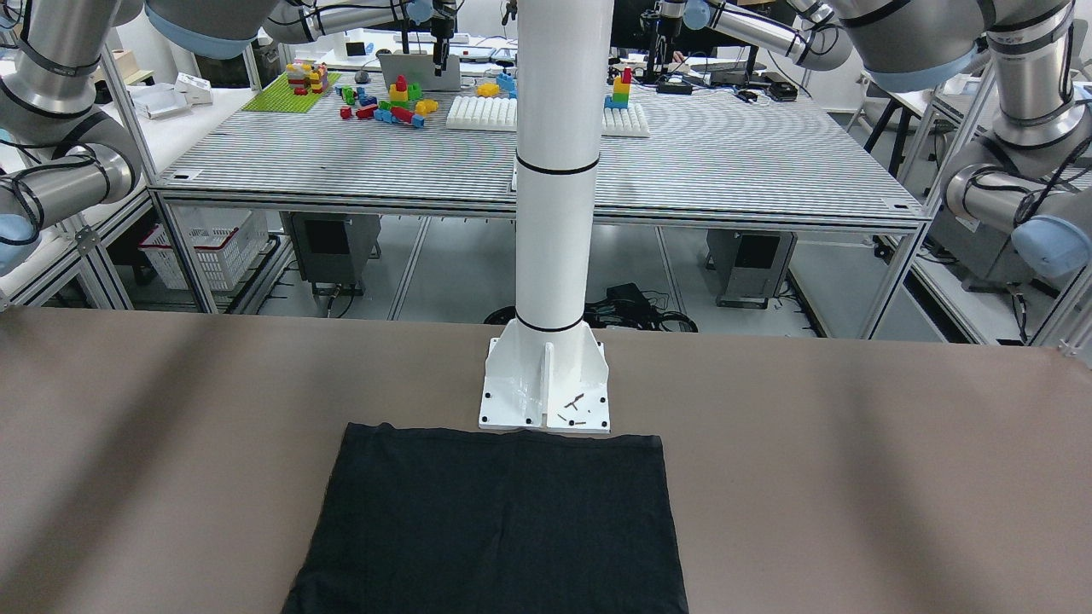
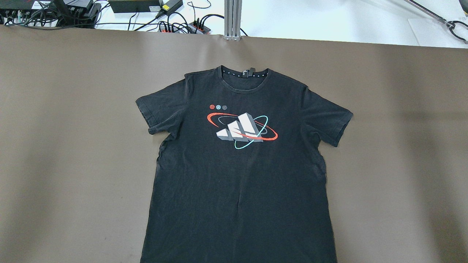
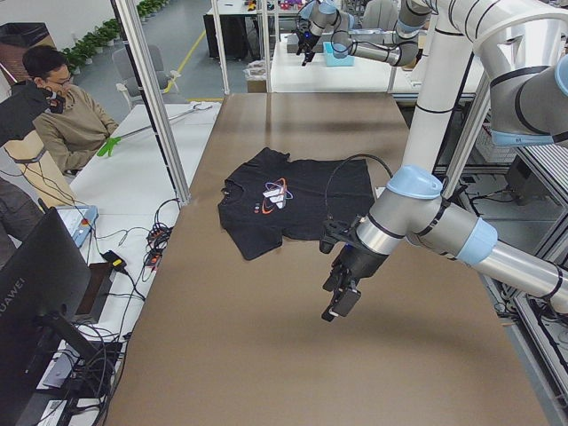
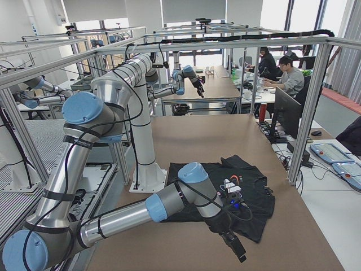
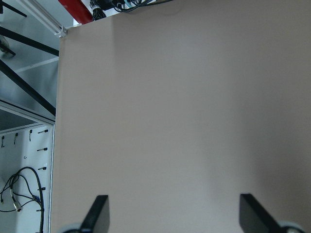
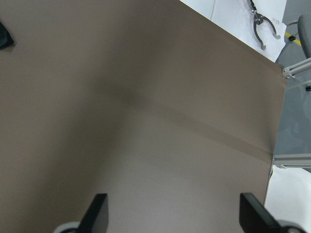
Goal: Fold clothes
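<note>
Nothing folded yet: black T-shirt (image 2: 237, 175) lies flat, sleeves out, mid-bench (image 2: 73, 146); left pincer (image 5: 175, 216) and right pincer (image 6: 171, 216) both released, empty, over bare bench.

You see the T-shirt (image 2: 237, 190) as matt black cloth with a printed graphic (image 2: 241, 129). The table cover (image 2: 73, 146) is a smooth, matt brown sheet. The pole (image 1: 554, 213) is glossy white-painted metal. The left arm (image 3: 524, 271) shows satin metal tubes and light-blue plastic caps (image 3: 414, 182).

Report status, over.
Left gripper open, empty. Right gripper open, empty. Shirt flat, unfolded, print up. Nothing on it.
</note>
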Motion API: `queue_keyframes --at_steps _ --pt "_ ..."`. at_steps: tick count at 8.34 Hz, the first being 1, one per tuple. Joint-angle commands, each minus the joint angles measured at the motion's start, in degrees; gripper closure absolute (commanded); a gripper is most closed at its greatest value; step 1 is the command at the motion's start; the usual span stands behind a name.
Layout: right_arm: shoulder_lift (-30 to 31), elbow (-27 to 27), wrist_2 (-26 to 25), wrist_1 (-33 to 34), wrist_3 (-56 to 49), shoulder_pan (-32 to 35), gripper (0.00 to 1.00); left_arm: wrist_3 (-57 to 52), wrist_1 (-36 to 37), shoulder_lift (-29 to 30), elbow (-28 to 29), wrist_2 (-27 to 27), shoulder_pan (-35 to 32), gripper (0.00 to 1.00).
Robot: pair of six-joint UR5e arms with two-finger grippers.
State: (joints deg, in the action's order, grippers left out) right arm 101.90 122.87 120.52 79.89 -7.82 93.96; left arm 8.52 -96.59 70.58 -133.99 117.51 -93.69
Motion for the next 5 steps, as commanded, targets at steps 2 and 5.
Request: queue_keyframes --at_steps 2,5 --pt "0.0 0.0 0.1 0.0 -0.1 0.0 0.05 -0.2 0.1 -0.1 0.3 -0.2 0.0 0.06" --pt "0.0 0.0 0.1 -0.1 -0.1 0.0 0.05 -0.2 0.1 -0.3 0.3 -0.1 0.0 0.06"
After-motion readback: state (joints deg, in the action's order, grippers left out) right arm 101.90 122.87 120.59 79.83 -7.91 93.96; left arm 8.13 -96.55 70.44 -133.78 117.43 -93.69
